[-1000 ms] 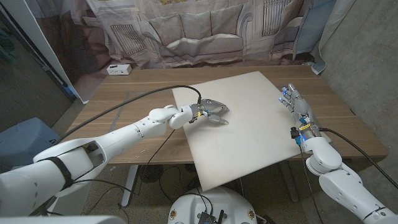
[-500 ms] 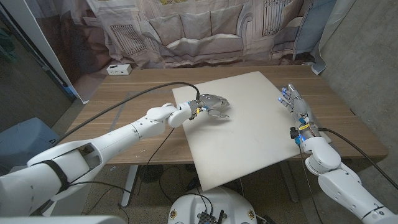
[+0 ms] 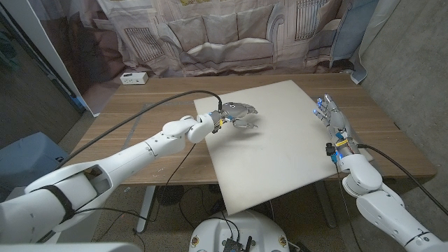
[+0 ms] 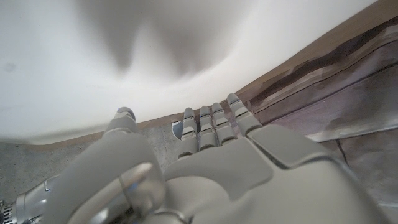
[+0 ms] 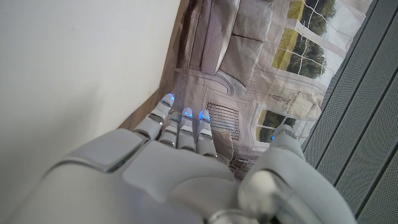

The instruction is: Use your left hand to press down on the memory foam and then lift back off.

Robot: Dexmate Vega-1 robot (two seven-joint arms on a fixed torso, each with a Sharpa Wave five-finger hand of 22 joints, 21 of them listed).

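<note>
The memory foam [image 3: 280, 143] is a large white sheet lying askew across the wooden table [image 3: 150, 105], its near corner hanging past the front edge. My left hand [image 3: 238, 115] is over the foam's far left part, fingers spread and curved down, holding nothing. A shadow lies on the foam under it; the fingertips do not touch. In the left wrist view the left hand [image 4: 205, 162] reaches toward the foam [image 4: 124, 50], which carries a blurred shadow. My right hand [image 3: 333, 120] stands by the foam's right edge, fingers straight and empty; the right wrist view shows this hand [image 5: 174, 168] beside the foam [image 5: 74, 74].
A small white box [image 3: 133, 78] sits at the table's back left corner. A black cable [image 3: 150, 115] runs along my left arm over the table. A printed curtain [image 3: 231, 31] hangs behind the table. A blue bin [image 3: 28, 157] stands on the floor at left.
My left hand has risen a little. The right hand and the foam have stayed put.
</note>
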